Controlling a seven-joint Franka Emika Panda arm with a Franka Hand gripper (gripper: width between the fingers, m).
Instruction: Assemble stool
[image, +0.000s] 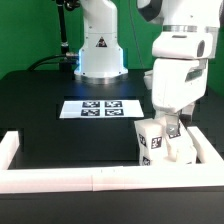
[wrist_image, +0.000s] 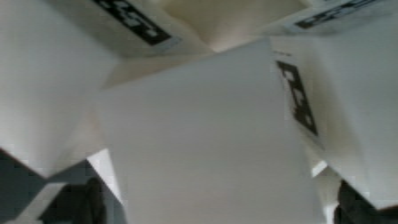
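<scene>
Apparently jaws (image: 172, 128) touching leg (image: 152, 140).

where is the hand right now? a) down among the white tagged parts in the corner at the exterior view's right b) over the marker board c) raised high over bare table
a: the hand is low among the white tagged parts by the rails, away from the marker board.
</scene>
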